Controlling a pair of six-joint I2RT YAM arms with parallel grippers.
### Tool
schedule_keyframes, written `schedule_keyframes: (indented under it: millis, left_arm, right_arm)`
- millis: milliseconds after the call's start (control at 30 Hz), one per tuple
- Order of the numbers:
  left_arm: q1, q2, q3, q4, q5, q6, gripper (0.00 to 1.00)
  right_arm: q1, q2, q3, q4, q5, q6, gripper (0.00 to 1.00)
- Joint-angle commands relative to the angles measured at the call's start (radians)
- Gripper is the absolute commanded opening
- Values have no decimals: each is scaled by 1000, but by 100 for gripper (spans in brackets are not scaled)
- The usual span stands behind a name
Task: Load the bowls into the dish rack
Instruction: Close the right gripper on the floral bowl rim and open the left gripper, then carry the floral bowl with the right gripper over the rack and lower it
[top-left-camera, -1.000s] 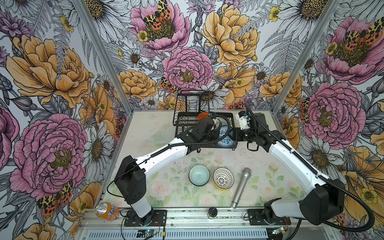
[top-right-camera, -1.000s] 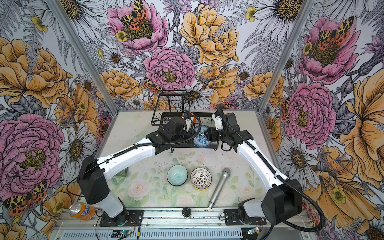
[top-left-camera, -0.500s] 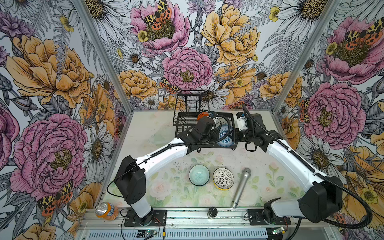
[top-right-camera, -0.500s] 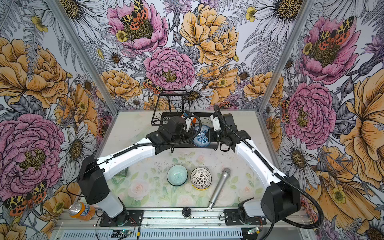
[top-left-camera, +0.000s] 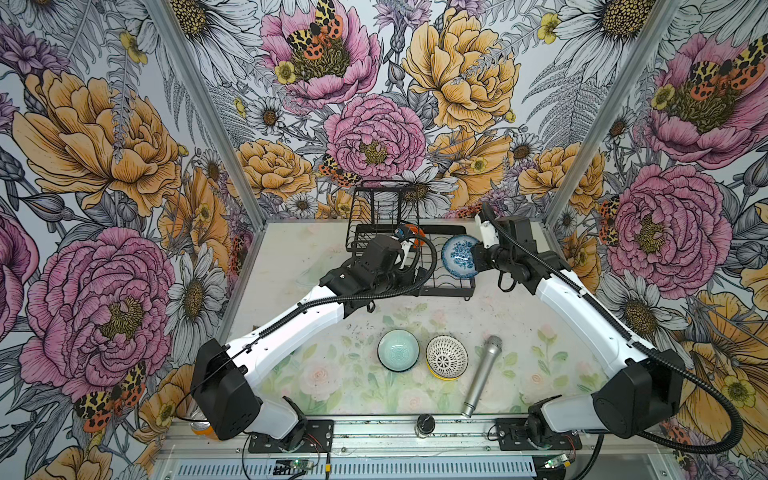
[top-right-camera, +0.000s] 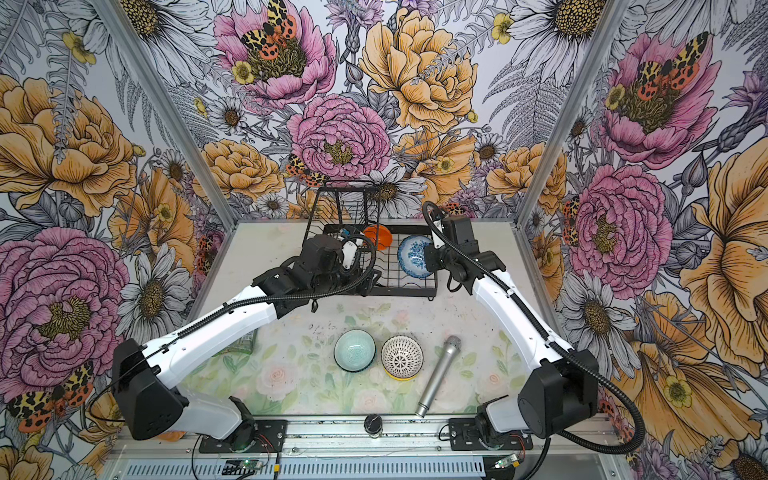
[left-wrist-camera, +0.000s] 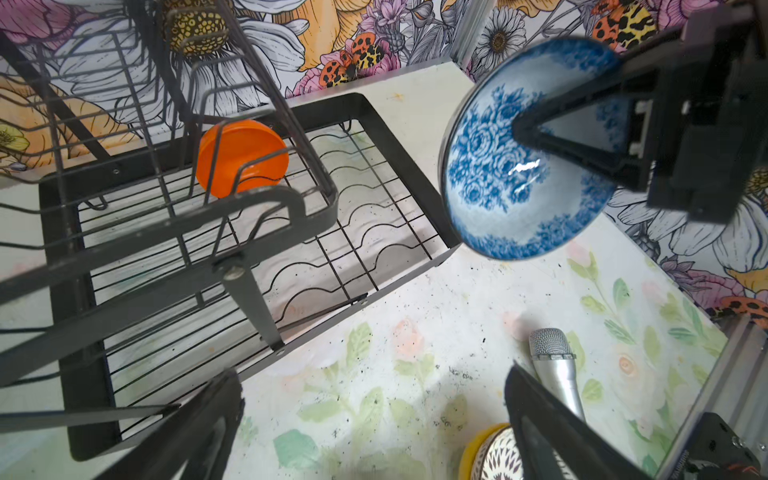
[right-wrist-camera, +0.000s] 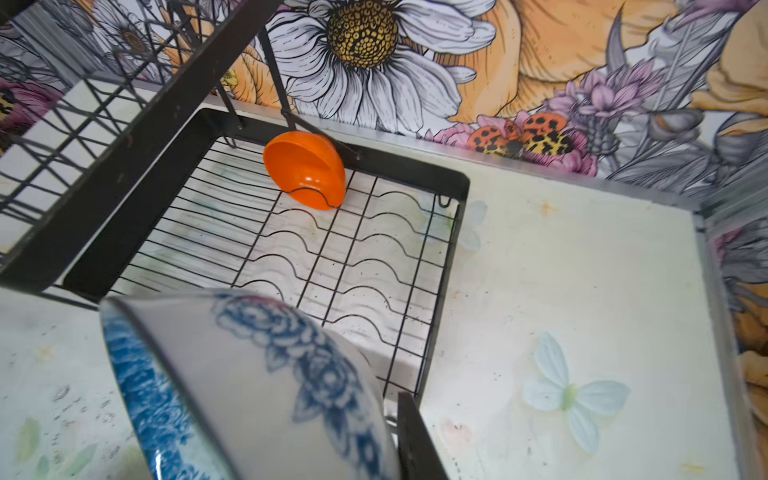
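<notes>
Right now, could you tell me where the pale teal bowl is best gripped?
I'd pinch the left rim from above, one finger inside, one outside: the pale teal bowl sits mouth up, and the lattice bowl crowds its right.

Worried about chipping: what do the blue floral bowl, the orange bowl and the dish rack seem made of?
The blue floral bowl: probably glazed ceramic, sharp glossy highlight. The orange bowl: likely plastic, flat uniform colour, soft sheen. The dish rack: seemingly black-coated metal wire, matte.

Glossy glazed blue-and-white bowl (left-wrist-camera: 490, 166), smooth orange plastic bowl (left-wrist-camera: 241, 156), matt black wire dish rack (right-wrist-camera: 415, 164), silvery metal microphone (left-wrist-camera: 557, 374).
</notes>
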Motion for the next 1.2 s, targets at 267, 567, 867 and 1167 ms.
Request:
schedule_keyframes:
  millis: [267,567,867,1167]
  left_arm:
    - [60,-38,-94,-22,42,15,99]
    - [74,-40,-108,2,49,23,99]
    - [89,-67,-113,26,57,44,99]
    - [107,-82,-122,28,86,63,99]
  right_arm:
    - [17,87,-95,624,248,-447,0]
    - [23,258,-203,1188,191,-813,0]
    - [-9,507,-65,1345,225,-996,0]
    - [-27,676,7,1411,178,-1153,0]
